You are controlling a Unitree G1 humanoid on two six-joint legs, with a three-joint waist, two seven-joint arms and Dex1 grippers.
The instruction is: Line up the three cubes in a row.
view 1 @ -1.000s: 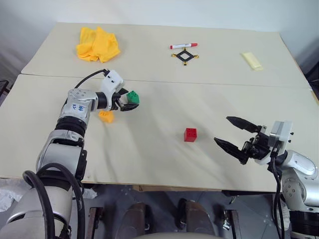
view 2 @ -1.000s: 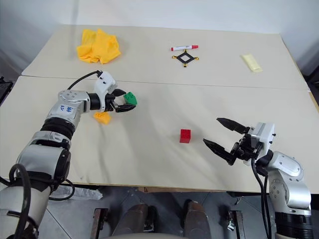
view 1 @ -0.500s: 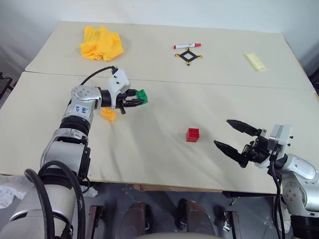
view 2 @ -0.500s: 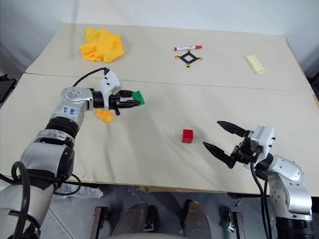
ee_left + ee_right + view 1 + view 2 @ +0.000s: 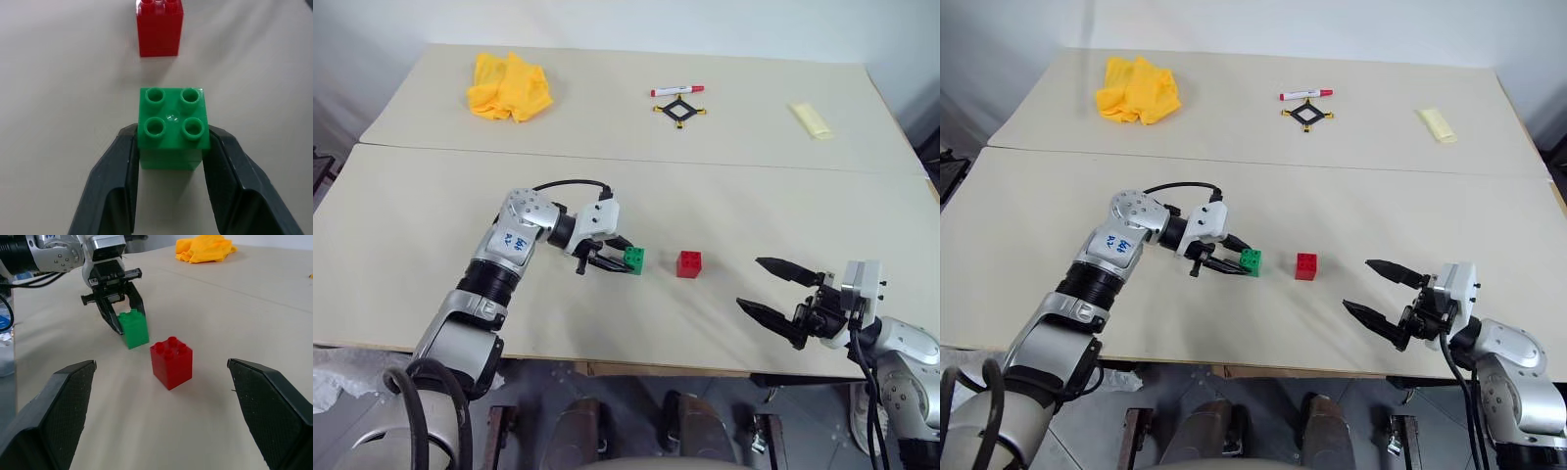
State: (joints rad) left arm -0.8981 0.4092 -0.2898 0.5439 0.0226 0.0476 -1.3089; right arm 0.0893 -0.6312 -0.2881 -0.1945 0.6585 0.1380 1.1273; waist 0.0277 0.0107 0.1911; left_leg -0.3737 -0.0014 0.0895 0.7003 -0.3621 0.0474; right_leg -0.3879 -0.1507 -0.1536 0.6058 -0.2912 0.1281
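My left gripper (image 5: 623, 262) is shut on the green cube (image 5: 634, 259), one black finger (image 5: 122, 166) on each side face, studs up. The cube is low at the table surface; whether it rests on the table I cannot tell. The red cube (image 5: 689, 263) stands on the table just right of the green one, a small gap between them, and shows again in the right wrist view (image 5: 171, 362). Near the front edge, to the right of the red cube, my right gripper (image 5: 750, 283) is open and holds nothing.
On the far half of the table (image 5: 431, 215) lie a crumpled yellow cloth (image 5: 509, 85), a red-capped marker (image 5: 674, 90), a small black square frame (image 5: 677, 110) and a pale yellow flat bar (image 5: 809, 118). A seam runs across the table between the two halves.
My left gripper has carried the green cube right and toward the front, down beside the red cube. The right gripper has hardly shifted and stays open.
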